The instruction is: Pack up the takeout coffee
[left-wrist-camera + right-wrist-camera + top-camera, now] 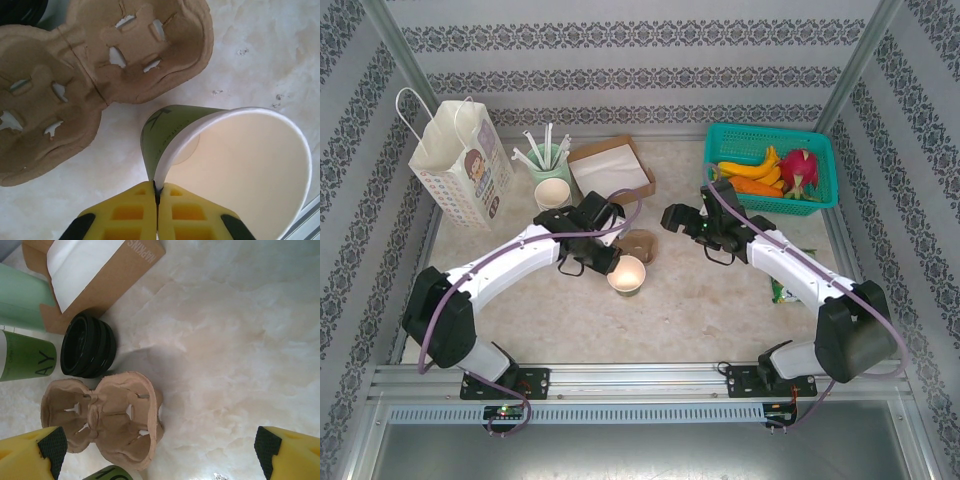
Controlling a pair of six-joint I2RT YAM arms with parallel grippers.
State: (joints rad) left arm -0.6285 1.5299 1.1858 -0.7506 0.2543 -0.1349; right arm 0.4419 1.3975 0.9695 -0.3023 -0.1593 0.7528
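**Left claw pinches the cup beside the carrier**

We take the carrier (640,243), a brown two-pocket pulp tray in the middle of the table (700,310), as our mark. Well to its left and behind it stands a paper bag (455,160) with its handles up. Nearer, but still left of and behind the carrier, we see a mint holder (548,155) of white straws, with a cup stack (552,192) just in front of the holder. Straight behind the carrier lies an open napkin box (612,170). Between box and carrier, a stack of black lids (87,346) stands upright, just beside both.

The left claw (157,200) reaches in from the carrier's left. Its yellow fingers are pressed onto the rim of the cup (240,170), one inside the wall and one outside, so it is pinching the cup. The cup is olive-green outside and white inside. It sits tilted just in front of the carrier, its open mouth showing. We cannot tell whether its base rests on the table.

The right claw (160,450) hangs just right of the carrier, its fingers spread wide and pointing toward it. To the carrier's right and in front, a green packet (782,290) lies partly under the right arm. Well right of and behind the carrier sits a teal basket (760,135) holding bananas (750,168), a carrot (757,187) and a dragon fruit (798,170).
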